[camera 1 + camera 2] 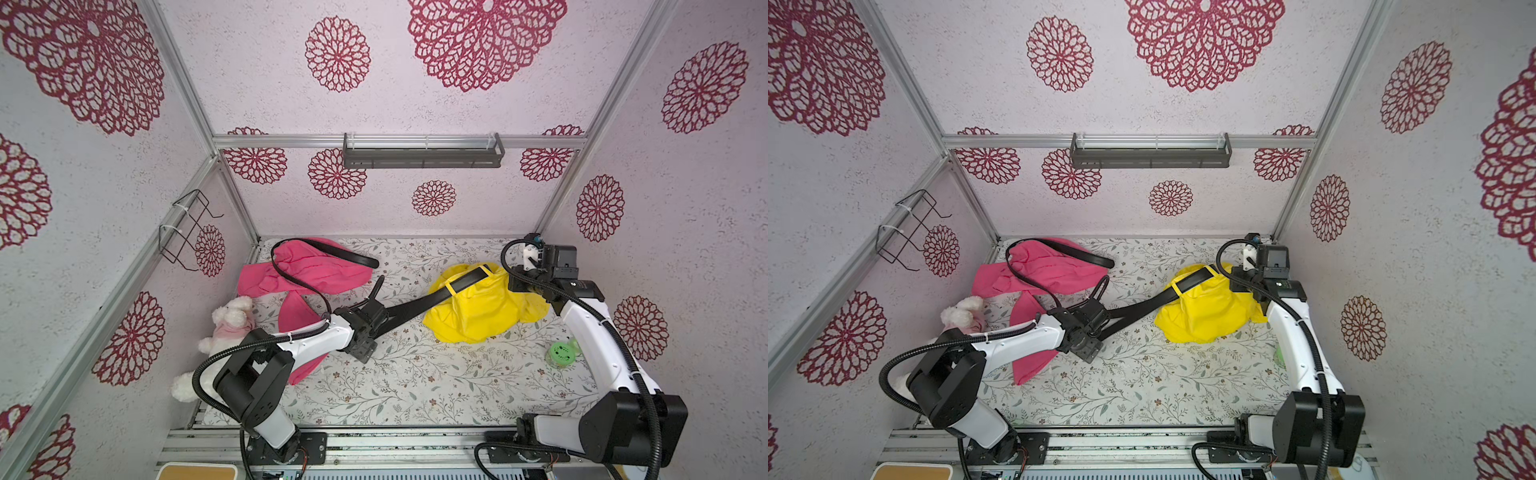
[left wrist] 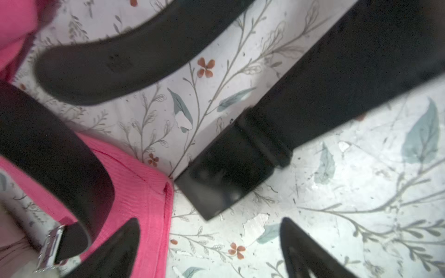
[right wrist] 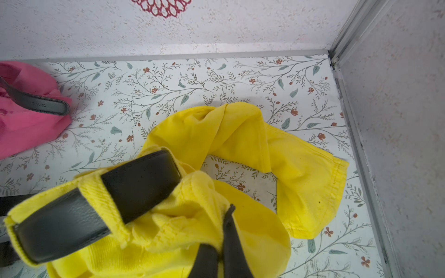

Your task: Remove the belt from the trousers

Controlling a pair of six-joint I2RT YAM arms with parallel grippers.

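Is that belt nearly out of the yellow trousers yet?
Mostly. The belt lies drawn out across the table. The right gripper pinches the yellow trousers; the left gripper hangs open over the buckle. Left: it still runs through two visible loops.

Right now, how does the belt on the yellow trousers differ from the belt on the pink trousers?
The wide belt on the yellow trousers runs nearly straight; the narrow belt on the pink trousers curls. The wide belt passes under two yellow belt loops; the narrow belt's threading I cannot tell. The wide belt has a black buckle, the narrow belt a silver buckle. Both are black.
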